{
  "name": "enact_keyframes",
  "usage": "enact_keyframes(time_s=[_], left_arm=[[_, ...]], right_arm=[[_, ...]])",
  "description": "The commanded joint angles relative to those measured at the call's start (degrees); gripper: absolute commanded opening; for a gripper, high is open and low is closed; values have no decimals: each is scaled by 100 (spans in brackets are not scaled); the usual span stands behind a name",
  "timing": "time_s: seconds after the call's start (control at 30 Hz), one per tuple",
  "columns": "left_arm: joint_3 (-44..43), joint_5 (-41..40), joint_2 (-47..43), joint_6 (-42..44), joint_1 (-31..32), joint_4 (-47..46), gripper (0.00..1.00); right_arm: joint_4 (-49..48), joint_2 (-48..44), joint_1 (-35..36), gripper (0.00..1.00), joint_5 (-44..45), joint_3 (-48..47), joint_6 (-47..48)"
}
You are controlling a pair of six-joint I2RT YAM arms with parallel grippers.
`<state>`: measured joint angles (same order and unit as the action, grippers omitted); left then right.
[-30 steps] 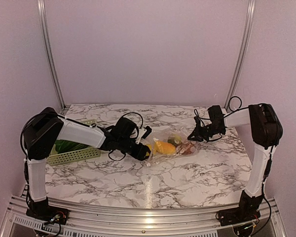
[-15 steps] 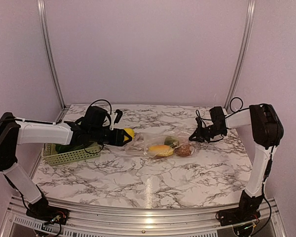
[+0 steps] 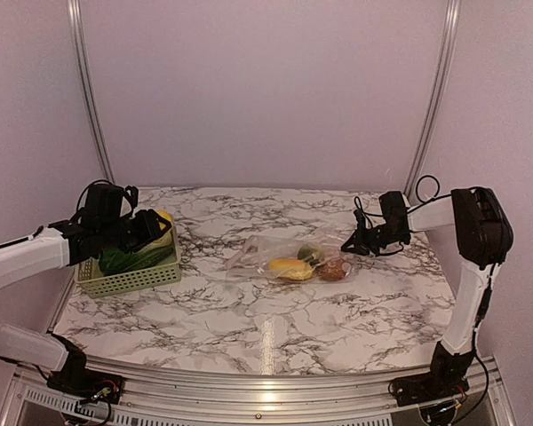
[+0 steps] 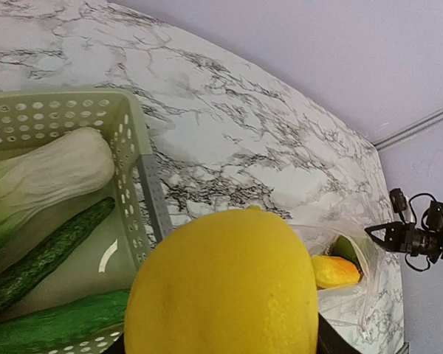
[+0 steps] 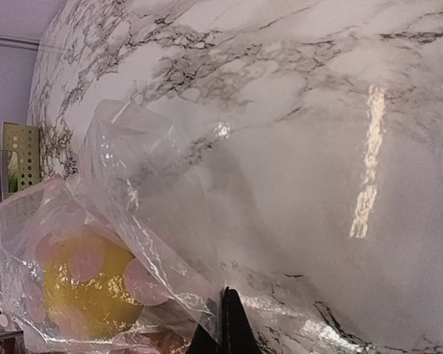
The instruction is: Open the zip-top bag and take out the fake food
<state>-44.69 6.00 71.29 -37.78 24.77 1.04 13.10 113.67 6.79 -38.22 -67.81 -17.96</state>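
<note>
The left end effector [image 3: 159, 230] was clamped on a yellow lemon [image 4: 221, 289], which filled the space between its jaws. It hung above the right-hand wall of the pale green basket [image 3: 135, 281]. In the left wrist view the basket lay below and to the left of that end effector. Inside the basket were a green-and-white leafy vegetable [image 4: 46, 177] and two dark green cucumbers [image 4: 57, 249], lying side by side along the basket's length.

The zip-top bag [image 3: 268, 247] lay flat on the marble tabletop [image 3: 275, 330], well to the right of the left end effector and clear of the basket. Its far-right edge was pinched by the right end effector [image 3: 347, 247], whose jaws were fully closed on the film. In the right wrist view the dark fingertips [image 5: 229, 329] met on a fold of clear, crinkled plastic, just off the tabletop.

Three pieces of fake food sat inside the bag, just left of the right end effector. A brown piece [image 3: 332, 269] lay nearest it. A small green piece [image 3: 311, 254] was beside that and slightly farther back. A yellow-orange piece [image 3: 290, 268] lay farthest from the pinch. The bag's left part, towards the basket, was flat and looked empty.
</note>
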Motion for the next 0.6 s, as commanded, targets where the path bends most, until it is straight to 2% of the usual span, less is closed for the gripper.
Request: enact_keyframes(time_s=[0.0,0.1,0.3,0.43,0.57], left_arm=[[255,-519,-550,-354,-712,1627,52],[273,-1013,-797,-348,-1208,2348,53],[183,-1072,-412,31,-2046,2786,56],[-150,-1189,48,419,-2224,3061,74],[-358,-844,73,563,-2262,2798,85]], right_arm=[[-61,-241,-25,0,51,69,29],[-50,-270,-3,0,80,79,57],[117,-234,6,0,96,-98,95],[95,-249,23,0,91,-129,85],[100,-280,112,0,47,-109,104]])
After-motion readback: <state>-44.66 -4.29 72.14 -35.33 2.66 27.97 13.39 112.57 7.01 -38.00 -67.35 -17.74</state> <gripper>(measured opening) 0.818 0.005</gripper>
